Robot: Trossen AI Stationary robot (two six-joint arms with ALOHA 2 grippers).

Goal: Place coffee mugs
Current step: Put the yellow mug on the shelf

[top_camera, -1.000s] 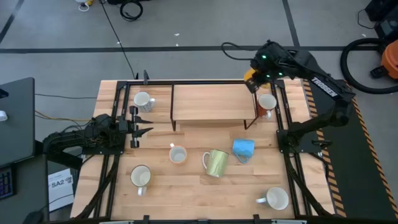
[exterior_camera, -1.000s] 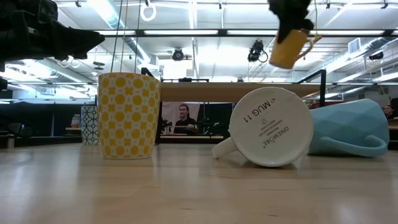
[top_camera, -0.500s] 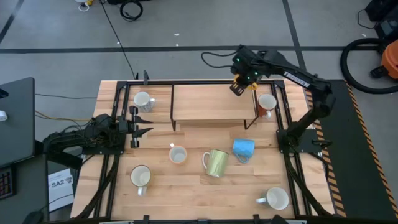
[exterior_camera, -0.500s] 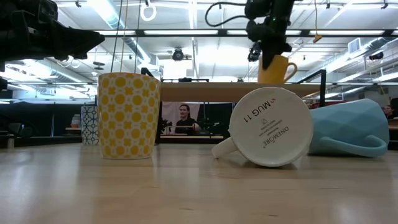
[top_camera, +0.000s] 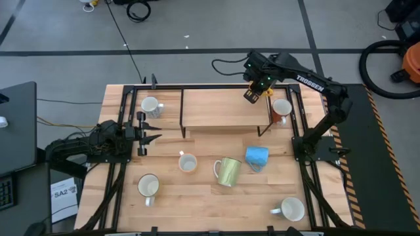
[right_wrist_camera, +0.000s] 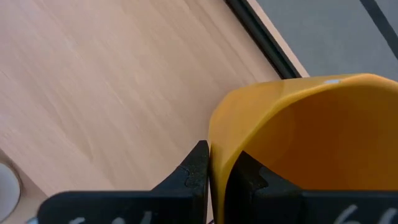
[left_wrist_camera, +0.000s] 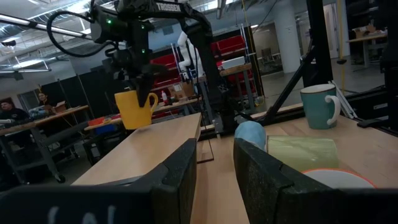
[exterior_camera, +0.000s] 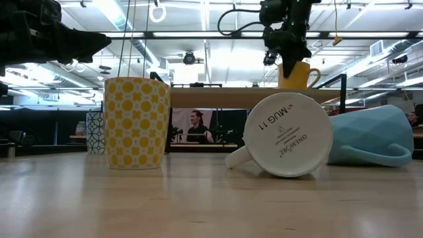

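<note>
Right gripper [top_camera: 257, 90], clamped on yellow mug [exterior_camera: 295, 75] rim, has swung in and lowered it upright onto shelf [top_camera: 220, 108] right end, release likely next; left gripper [top_camera: 149, 128] waits half-open at bench [top_camera: 197, 196] left.
</note>
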